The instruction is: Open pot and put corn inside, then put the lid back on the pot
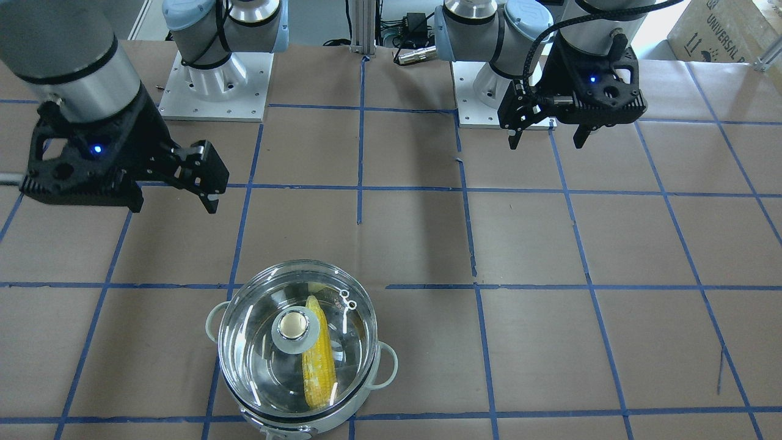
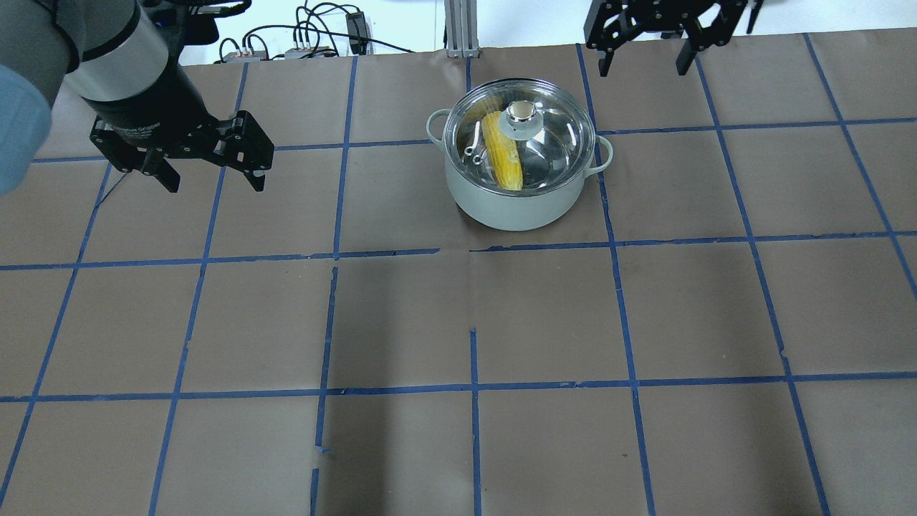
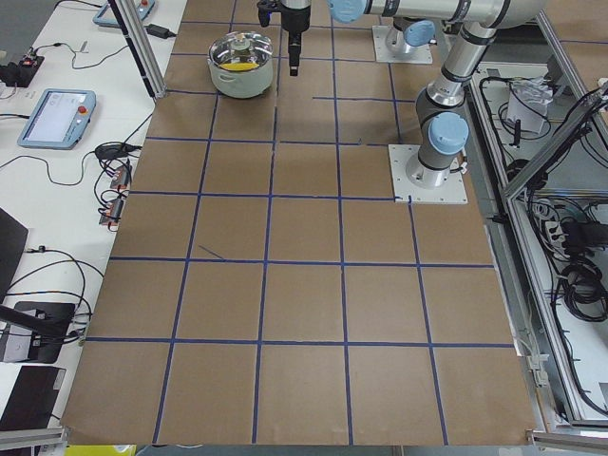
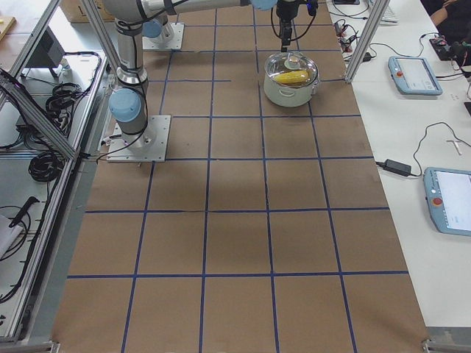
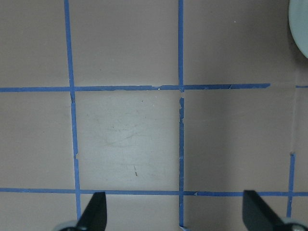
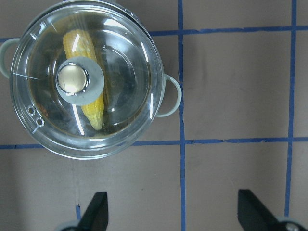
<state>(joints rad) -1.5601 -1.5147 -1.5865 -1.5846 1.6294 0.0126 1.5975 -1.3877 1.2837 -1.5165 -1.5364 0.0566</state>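
Observation:
The pot (image 2: 516, 204), white-bodied with pale green handles, stands at the far middle of the table. The clear glass lid (image 2: 555, 140) sits on it, brass knob (image 2: 524, 111) up. The yellow corn (image 2: 501, 158) lies inside under the lid. The pot (image 1: 293, 421), lid (image 1: 256, 348) and corn (image 1: 319, 366) also show in the front view. My right gripper (image 2: 643, 70) is open and empty, raised beside the pot; its wrist view shows the lid (image 6: 125, 62) and corn (image 6: 82, 45). My left gripper (image 2: 215, 188) is open and empty, well apart from the pot.
Brown paper with a blue tape grid (image 2: 473, 387) covers the table. The arm bases (image 1: 214, 91) stand at the robot's side. Cables and boxes (image 2: 301, 43) lie beyond the far edge. Only the pot's rim (image 5: 301, 24) shows in the left wrist view.

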